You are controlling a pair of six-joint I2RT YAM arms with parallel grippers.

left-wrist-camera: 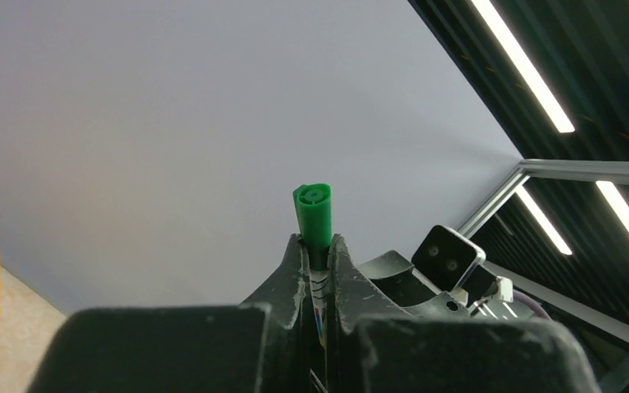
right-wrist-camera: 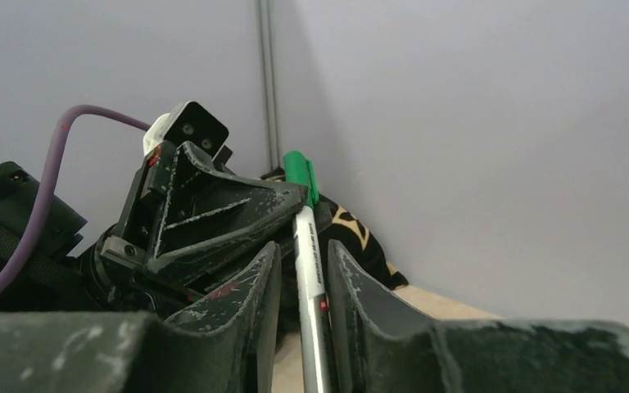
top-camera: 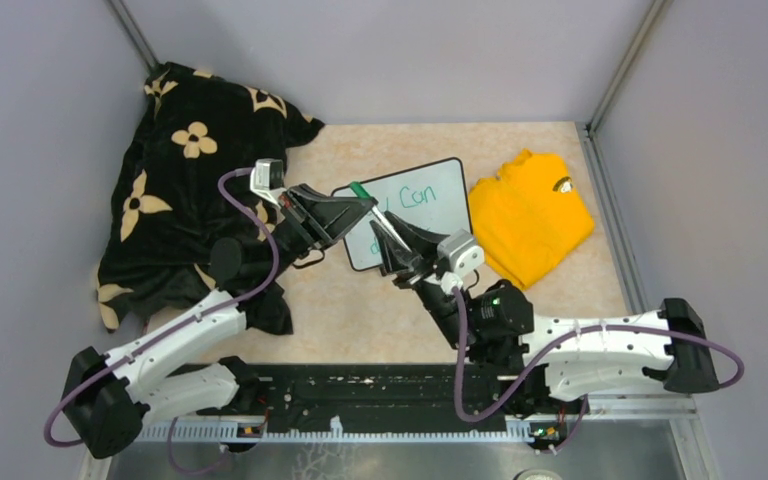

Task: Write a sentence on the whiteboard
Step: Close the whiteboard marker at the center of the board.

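A beige table (top-camera: 360, 310) was enclosed by grey walls. Its far left part was covered by a crumpled black blanket (top-camera: 180, 190) printed with cream flowers. A folded yellow shirt (top-camera: 530, 215) was laid at the right, just beside the whiteboard (top-camera: 440, 215).

The whiteboard was laid flat near the middle of the table, turned slightly askew, between blanket and shirt. Green handwriting (top-camera: 418, 197) reading "Con" was seen on its upper part. Further strokes lower down were mostly hidden by the arms.

Both grippers were brought together over the left portion of the board, above its surface, so that the left edge was covered in the overhead view. The left gripper (left-wrist-camera: 318, 246) was reached in from the blanket side and the right gripper (right-wrist-camera: 305, 254) from the near right.

A green marker (right-wrist-camera: 309, 270) was shared between them. The left gripper's jaws were pressed together on the marker just below its green cap (left-wrist-camera: 314, 214), the end of which stuck out beyond the fingertips. The marker's white barrel was set between the right gripper's fingers, which were parted only narrowly. Thin dark gaps seemed to be left on either side, so whether the barrel was actually squeezed could not be told.
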